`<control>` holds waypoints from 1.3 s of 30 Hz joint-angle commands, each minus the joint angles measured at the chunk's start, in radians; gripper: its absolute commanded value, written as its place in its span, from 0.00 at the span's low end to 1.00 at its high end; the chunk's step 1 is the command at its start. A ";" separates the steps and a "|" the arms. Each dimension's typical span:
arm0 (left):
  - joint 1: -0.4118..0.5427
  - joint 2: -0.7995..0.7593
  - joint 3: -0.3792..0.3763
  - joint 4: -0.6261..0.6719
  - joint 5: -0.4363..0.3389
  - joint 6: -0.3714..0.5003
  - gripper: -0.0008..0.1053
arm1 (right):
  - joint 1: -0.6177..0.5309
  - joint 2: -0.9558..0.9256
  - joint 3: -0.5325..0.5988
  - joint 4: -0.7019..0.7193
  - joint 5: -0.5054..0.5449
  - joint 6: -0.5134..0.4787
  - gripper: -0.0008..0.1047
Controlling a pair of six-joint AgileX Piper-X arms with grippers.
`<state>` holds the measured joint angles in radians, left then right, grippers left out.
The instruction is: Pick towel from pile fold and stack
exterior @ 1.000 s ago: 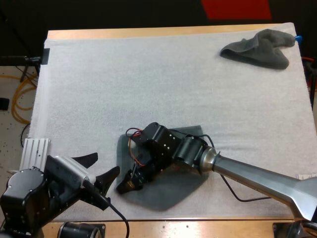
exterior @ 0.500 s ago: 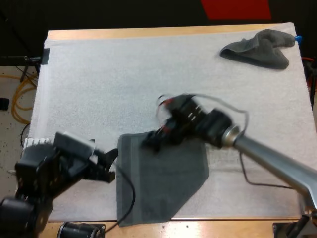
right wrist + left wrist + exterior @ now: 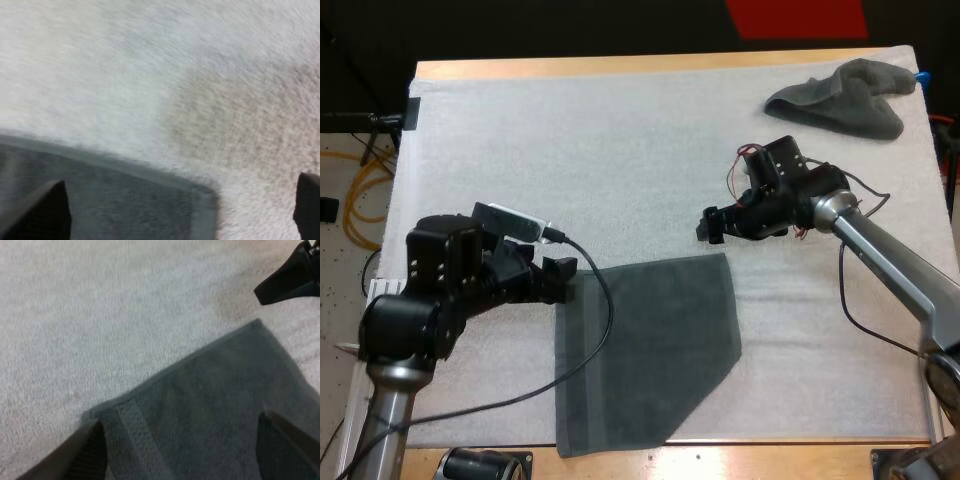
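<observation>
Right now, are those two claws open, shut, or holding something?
Left gripper: open, holding nothing, at a corner of the flat towel.
Right gripper: open, holding nothing, near the towel's other far corner.

A dark grey-green towel [image 3: 215, 405] lies flat on the white mat [image 3: 100, 300], one hemmed edge running slantwise from a near corner up to a far corner, with a woven band just inside the hem at the near end. The left jaws stand wide apart with nothing between them but the cloth below, one black tip beside the towel's near corner and the other over the towel's body. Just beyond the far corner, over bare mat and clear of the cloth, shows a black tip of the right arm's jaws.
</observation>
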<state>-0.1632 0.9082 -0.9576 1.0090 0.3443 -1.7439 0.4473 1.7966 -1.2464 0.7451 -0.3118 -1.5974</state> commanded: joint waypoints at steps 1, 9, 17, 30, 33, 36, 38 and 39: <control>-0.004 0.004 -0.005 -0.009 -0.004 0.000 0.59 | -0.004 0.010 -0.004 0.005 -0.030 -0.019 0.83; -0.004 0.014 -0.005 0.004 -0.004 0.000 0.59 | -0.004 0.116 -0.004 0.017 -0.167 -0.020 0.83; -0.004 0.014 -0.005 0.018 0.010 0.000 0.59 | 0.000 0.152 -0.004 0.056 -0.252 -0.023 0.65; -0.004 0.014 -0.005 0.018 0.010 0.000 0.59 | 0.000 0.186 -0.004 0.085 -0.240 -0.056 0.01; -0.004 0.014 -0.005 0.018 0.010 0.000 0.59 | 0.000 0.183 -0.004 0.105 -0.230 -0.079 0.01; -0.004 0.023 -0.005 0.015 0.010 0.000 0.59 | 0.000 0.161 -0.001 0.156 -0.162 -0.116 0.01; -0.004 0.041 -0.005 0.009 0.010 0.000 0.59 | 0.000 0.133 0.006 0.190 -0.096 -0.142 0.01; -0.004 0.054 -0.005 0.005 0.010 0.000 0.59 | 0.000 0.116 0.013 0.203 -0.065 -0.153 0.01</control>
<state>-0.1632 0.9565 -0.9576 1.0184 0.3499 -1.7428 0.4469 1.9277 -1.2407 0.9117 -0.4110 -1.7271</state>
